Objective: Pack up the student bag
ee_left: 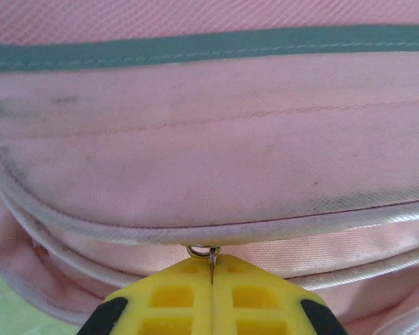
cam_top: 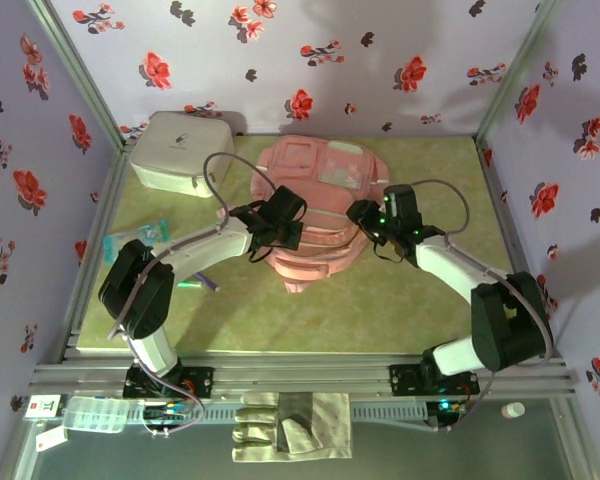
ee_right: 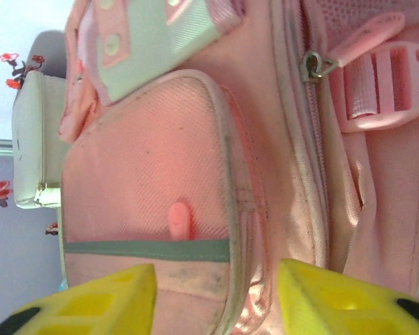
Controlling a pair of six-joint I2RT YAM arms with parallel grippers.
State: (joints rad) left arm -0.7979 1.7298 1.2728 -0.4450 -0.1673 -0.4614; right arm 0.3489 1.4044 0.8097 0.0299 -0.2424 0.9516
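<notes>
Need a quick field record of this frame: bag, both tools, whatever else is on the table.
student bag: pink, lying mid-table
left tool: shut on zip ring at the bag's edge
right tool: open, at green-trimmed pocket
other: white-grey zip case, far left, beside the bag

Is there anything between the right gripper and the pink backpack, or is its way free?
Nothing visible stands in the way. The right gripper is open and the student bag lies directly ahead of its fingers. The white case sits beyond the bag, out of the path. The left gripper is shut on the bag's zip ring.
</notes>
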